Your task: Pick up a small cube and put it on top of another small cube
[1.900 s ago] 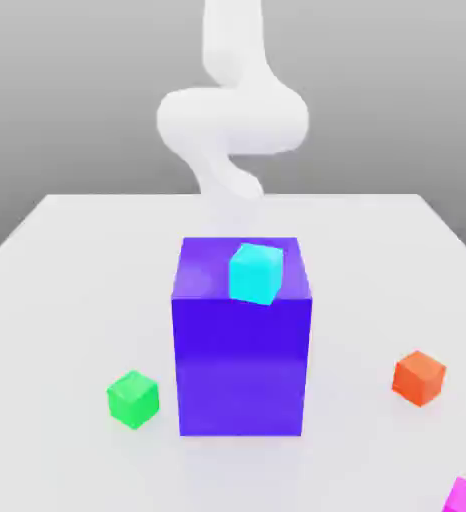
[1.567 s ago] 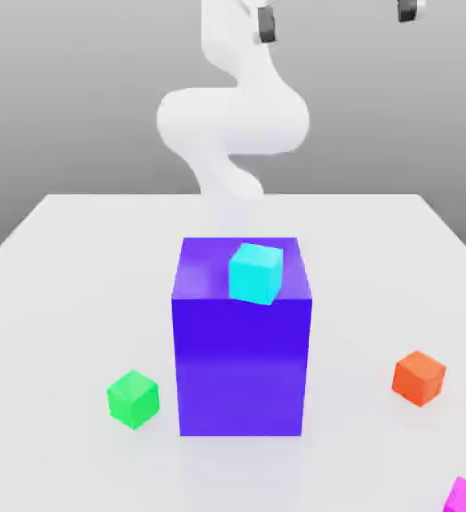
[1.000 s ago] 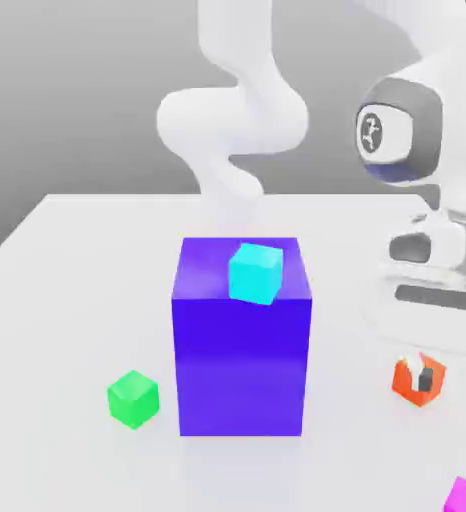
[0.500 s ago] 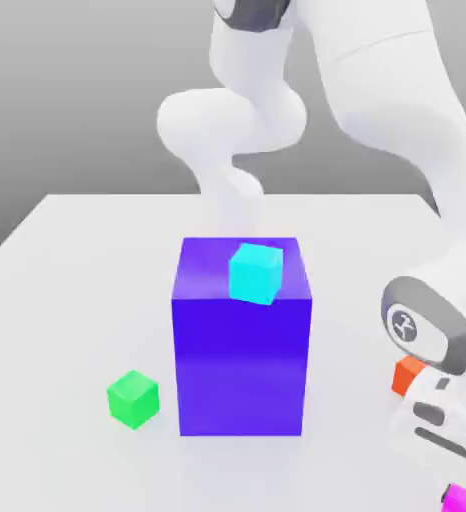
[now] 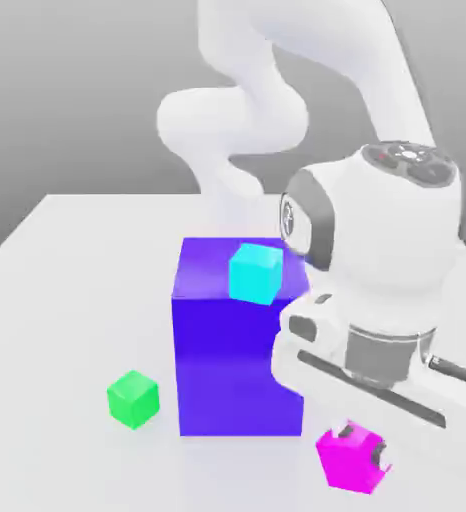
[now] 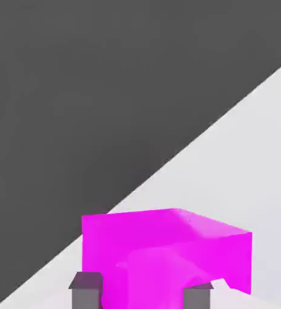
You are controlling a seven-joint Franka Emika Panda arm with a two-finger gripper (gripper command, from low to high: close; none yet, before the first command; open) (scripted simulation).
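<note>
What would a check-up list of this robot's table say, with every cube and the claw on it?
Surface: white table, flat and bare between the blocks.
Job's things: small magenta cube sits in the gripper's grip, fingers on two opposite sides; whether it has left the table cannot be told. A small cyan cube rests on top of the big blue-purple block.
Clutter: green cube alone on the table, toward the exterior view's left of the big block.
Gripper: gripper shut on the magenta cube, pointing down, with dark fingertips at its sides.
Cables: nothing seen.
Surroundings: plain grey backdrop behind the table; white arm bends over the block.
</note>
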